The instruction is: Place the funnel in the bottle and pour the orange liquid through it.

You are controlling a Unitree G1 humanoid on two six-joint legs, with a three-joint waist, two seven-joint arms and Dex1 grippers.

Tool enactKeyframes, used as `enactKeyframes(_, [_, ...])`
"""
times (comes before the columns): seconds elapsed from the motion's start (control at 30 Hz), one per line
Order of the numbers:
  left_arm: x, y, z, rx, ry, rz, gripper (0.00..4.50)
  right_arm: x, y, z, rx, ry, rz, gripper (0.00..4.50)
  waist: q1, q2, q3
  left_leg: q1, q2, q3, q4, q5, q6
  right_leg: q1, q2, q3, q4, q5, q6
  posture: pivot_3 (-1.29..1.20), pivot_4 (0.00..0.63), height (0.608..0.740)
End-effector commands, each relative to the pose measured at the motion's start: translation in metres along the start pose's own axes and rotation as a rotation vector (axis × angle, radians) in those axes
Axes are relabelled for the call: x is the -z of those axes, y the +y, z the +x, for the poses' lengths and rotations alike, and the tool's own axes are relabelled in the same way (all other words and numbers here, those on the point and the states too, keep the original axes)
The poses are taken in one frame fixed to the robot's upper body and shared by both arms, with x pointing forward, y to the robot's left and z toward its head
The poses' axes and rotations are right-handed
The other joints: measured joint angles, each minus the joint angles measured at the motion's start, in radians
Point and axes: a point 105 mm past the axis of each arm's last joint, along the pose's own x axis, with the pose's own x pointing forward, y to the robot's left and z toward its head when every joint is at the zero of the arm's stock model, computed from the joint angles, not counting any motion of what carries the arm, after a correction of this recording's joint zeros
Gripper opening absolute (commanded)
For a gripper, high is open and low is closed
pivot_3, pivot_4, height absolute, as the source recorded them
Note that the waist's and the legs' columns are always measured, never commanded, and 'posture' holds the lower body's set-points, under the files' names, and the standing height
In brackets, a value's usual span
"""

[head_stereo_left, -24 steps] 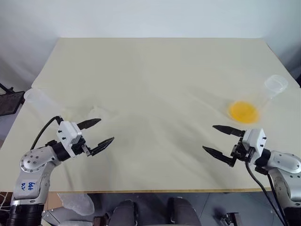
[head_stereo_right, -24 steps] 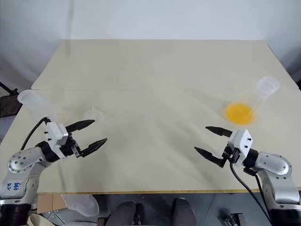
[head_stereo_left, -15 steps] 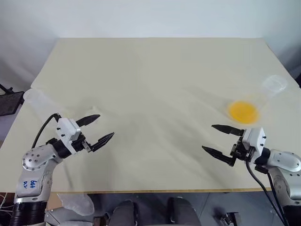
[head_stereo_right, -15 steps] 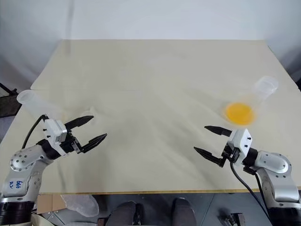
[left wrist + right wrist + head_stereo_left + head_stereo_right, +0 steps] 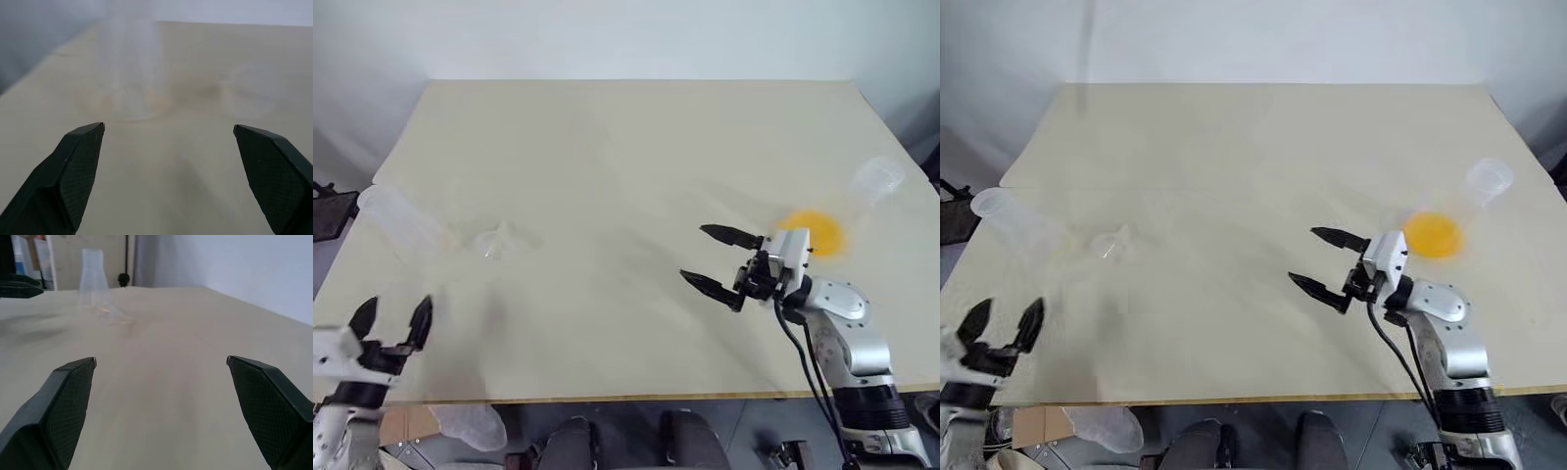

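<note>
A pale cream surface takes up most of the head views, with the things set toward its two sides. At the left edge of the frame a tall clear bottle stands near the surface's left border, and just to its right, apart from it, sits the small clear funnel, faint and hard to make out against the cream top. In the left wrist view the same bottle rises as a blurred clear column between the two black fingers, with the funnel a dim round outline beside it. At the right of the frame a broad clear flask stands near the right border, its neck reaching toward the upper right, and the orange liquid shows as a bright round pool in its base. The left hand is at the lower left corner of the frame, near the front edge of the surface, its fingers spread wide and empty, well short of the bottle. The right hand hovers over the surface at the lower right, just left of the flask, its fingers also wide apart and holding nothing, tips pointing toward the left of the frame.
</note>
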Motion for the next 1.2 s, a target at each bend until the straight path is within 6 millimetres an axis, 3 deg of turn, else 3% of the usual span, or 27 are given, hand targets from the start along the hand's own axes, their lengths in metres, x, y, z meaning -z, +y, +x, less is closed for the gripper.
enactKeyframes(0.03, [-0.011, 0.02, -0.013, -0.112, -0.049, 0.036, 4.5, -0.01, 0.005, 0.01, -0.045, -0.04, -0.037, 4.49, 0.002, -0.001, 0.0, 0.0, 0.0, 0.0, 0.0, 0.0, 0.0, 0.001, 0.0, 0.0, 0.0, 0.0, 0.0, 0.0, 0.15, 0.74])
enactKeyframes(0.2, [-0.017, 0.011, 0.0, -0.056, -0.074, 0.019, 4.5, -0.006, 0.002, 0.008, -0.047, -0.022, -0.048, 4.49, 0.013, -0.002, -0.001, 0.001, -0.001, 0.0, 0.0, 0.0, 0.001, 0.002, 0.0, -0.001, -0.001, 0.0, 0.0, 0.0, 0.15, 0.74])
enactKeyframes(0.4, [-0.039, 0.002, 0.049, -0.013, -0.073, 0.015, 4.5, 0.001, -0.003, -0.005, -0.017, 0.015, -0.052, 4.49, 0.017, -0.003, -0.002, 0.001, -0.001, -0.002, 0.0, 0.0, 0.001, 0.004, 0.0, -0.004, -0.001, 0.0, 0.0, 0.0, 0.15, 0.74])
enactKeyframes(0.7, [-0.057, -0.006, 0.113, 0.06, -0.034, 0.069, 4.5, 0.0, 0.006, 0.005, -0.032, -0.015, -0.038, 4.49, 0.004, -0.003, -0.002, 0.001, -0.002, -0.002, 0.0, 0.0, 0.0, 0.004, 0.001, -0.007, 0.0, 0.0, 0.0, 0.0, 0.15, 0.74])
enactKeyframes(0.9, [-0.062, 0.001, 0.128, 0.01, -0.035, 0.077, 4.5, -0.001, 0.006, 0.007, -0.02, -0.029, -0.036, 4.49, -0.007, -0.003, -0.002, 0.001, -0.004, -0.004, 0.0, 0.0, 0.0, 0.004, 0.0, -0.007, 0.0, 0.0, 0.0, 0.0, 0.15, 0.74])
enactKeyframes(1.17, [-0.072, -0.005, 0.145, 0.06, -0.07, 0.093, 4.5, 0.002, 0.007, 0.008, -0.004, -0.033, -0.035, 4.49, -0.008, -0.003, -0.002, 0.001, -0.005, -0.004, 0.0, 0.0, -0.001, 0.004, 0.001, -0.008, 0.0, 0.0, 0.0, 0.0, 0.15, 0.74])
enactKeyframes(1.2, [-0.073, -0.004, 0.146, 0.059, -0.076, 0.091, 4.3, 0.002, 0.007, 0.009, -0.001, -0.034, -0.035, 4.5, -0.008, -0.003, -0.002, 0.001, -0.005, -0.004, 0.0, 0.0, -0.001, 0.004, 0.0, -0.008, 0.0, 0.0, 0.0, 0.0, 0.15, 0.74])
